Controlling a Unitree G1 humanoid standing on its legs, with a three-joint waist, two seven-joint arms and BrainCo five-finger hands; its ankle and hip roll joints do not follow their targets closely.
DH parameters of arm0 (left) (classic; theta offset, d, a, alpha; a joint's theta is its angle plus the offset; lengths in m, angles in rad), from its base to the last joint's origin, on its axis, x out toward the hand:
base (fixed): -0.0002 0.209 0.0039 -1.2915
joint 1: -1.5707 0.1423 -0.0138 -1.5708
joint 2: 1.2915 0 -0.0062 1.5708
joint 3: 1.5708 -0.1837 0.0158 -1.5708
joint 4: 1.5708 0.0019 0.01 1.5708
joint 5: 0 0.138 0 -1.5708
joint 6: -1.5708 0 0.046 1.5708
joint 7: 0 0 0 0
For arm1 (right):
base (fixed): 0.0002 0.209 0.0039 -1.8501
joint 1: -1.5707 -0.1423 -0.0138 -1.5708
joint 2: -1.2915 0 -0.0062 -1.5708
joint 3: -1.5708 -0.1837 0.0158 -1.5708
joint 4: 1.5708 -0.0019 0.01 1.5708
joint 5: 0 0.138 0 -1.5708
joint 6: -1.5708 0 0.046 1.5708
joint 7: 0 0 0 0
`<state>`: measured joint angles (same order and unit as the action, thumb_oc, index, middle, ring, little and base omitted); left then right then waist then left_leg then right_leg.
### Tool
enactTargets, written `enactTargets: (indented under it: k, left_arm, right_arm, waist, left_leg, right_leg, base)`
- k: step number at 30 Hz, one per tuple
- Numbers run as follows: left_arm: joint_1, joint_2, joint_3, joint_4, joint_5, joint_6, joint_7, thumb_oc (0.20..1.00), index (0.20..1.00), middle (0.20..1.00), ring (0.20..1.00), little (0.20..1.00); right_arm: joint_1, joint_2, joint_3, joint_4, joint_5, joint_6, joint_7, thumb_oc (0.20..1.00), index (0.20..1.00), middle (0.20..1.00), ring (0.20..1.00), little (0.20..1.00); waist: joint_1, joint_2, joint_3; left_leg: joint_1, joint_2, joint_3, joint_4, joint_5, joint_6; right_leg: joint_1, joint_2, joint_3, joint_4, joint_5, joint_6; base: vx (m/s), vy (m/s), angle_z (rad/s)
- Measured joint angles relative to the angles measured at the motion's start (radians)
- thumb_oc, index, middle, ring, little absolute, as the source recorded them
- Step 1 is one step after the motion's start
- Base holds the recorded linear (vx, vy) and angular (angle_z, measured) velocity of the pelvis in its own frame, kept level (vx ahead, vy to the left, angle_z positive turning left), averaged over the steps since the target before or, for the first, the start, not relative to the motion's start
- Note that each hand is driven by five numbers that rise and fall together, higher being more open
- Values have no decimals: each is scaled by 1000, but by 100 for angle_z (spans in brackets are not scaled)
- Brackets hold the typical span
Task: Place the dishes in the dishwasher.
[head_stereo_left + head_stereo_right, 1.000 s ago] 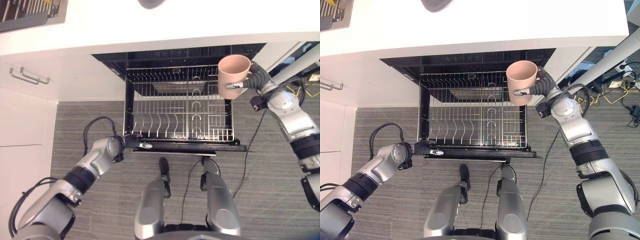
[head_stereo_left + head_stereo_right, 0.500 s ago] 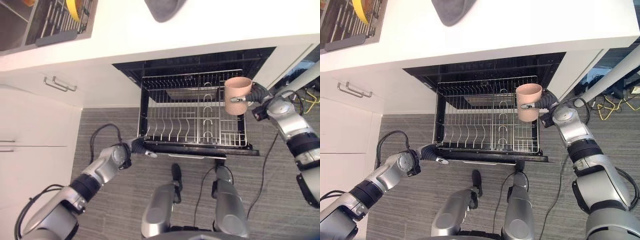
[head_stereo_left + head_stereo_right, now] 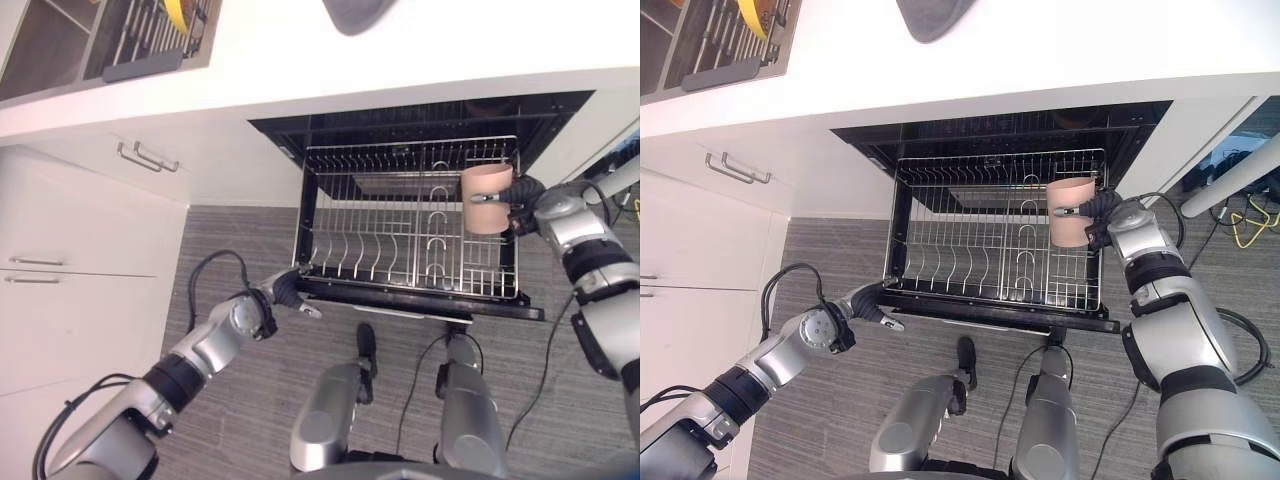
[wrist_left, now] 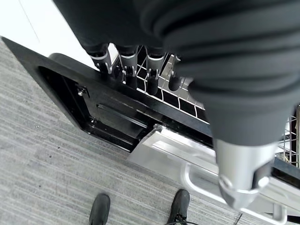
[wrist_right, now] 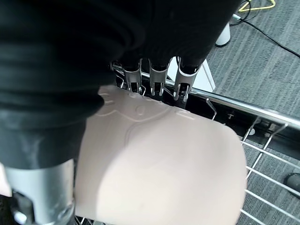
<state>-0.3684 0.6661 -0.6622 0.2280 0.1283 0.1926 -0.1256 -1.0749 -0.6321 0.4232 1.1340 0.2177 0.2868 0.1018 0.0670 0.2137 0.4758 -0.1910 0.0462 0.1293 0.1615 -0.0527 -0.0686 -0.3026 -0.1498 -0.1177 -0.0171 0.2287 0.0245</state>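
The right hand (image 3: 1098,210) has its fingers and thumb wrapped round a pale pink cup (image 3: 1071,211), holding it tipped over above the right-hand side of the pulled-out wire rack (image 3: 970,250) of the dishwasher (image 3: 430,110). Down low, the left hand (image 3: 290,292) rests at the rack's front left corner, fingers hooked over the wire edge by the black frame. Above, a grey bowl (image 3: 936,15) sits on the white worktop (image 3: 1040,50).
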Motion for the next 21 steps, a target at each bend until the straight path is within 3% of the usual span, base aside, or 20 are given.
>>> enactTargets:
  k: [2, 3, 4, 11, 15, 21]
  left_arm:
    - [0, 1, -6, -14, -36, 0, 15, 1000, 1000, 1000, 1000, 1000]
    - [0, 0, -6, -16, -39, -1, 15, 1000, 1000, 1000, 1000, 1000]
    - [0, 0, -7, -18, -39, -2, 16, 1000, 1000, 1000, 1000, 1000]
    - [1, 1, -6, -33, -43, 0, 28, 1000, 1000, 1000, 1000, 1000]
    - [2, 2, -3, -32, -43, -1, 50, 1000, 1000, 1000, 1000, 1000]
    - [17, 39, 35, -33, -70, 3, 68, 1000, 1000, 1000, 1000, 1000]
  right_arm:
    - [-12, 1, 0, 2, 0, 27, -30, 213, 213, 213, 213, 213]
    - [-13, 1, 0, -2, 0, 34, -43, 576, 576, 576, 576, 576]
    - [-16, 1, 0, -3, 1, 35, -64, 1000, 1000, 1000, 1000, 1000]
    - [-29, -1, -10, -20, 92, 61, -204, 1000, 1000, 1000, 1000, 1000]
    - [-28, -9, -9, -135, 117, 125, -253, 1000, 1000, 1000, 1000, 1000]
    - [-8, -62, -21, -398, 117, 216, -317, 1000, 1000, 1000, 1000, 1000]
  waist:
    - [0, 4, 0]
    - [0, 6, 1]
    - [0, 8, 1]
    - [2, 11, 1]
    - [-5, 6, 5]
    - [-34, -42, 36]
  left_leg:
    - [-2, -8, -2, 1, 0, 3]
    - [-3, -10, -2, 2, -1, 5]
    - [-5, -10, -2, 5, -2, 7]
    - [-28, -14, -5, 27, -9, 15]
    - [-48, -10, -6, 54, -17, 18]
    - [-73, -1, 19, 111, -51, 23]
  right_leg:
    - [0, -9, 0, 0, -1, 5]
    - [0, -10, 0, 0, -1, 6]
    - [-1, -11, 0, 0, -1, 7]
    - [-19, -10, -1, 14, 11, 24]
    - [-28, -8, 0, 15, 11, 24]
    - [-43, -1, 30, 22, 14, 26]
  base:
    - [33, 46, 6]
    - [0, 0, 0]
    - [0, 0, 0]
    - [0, 0, 0]
    - [8, -27, 0]
    - [24, 12, -12]
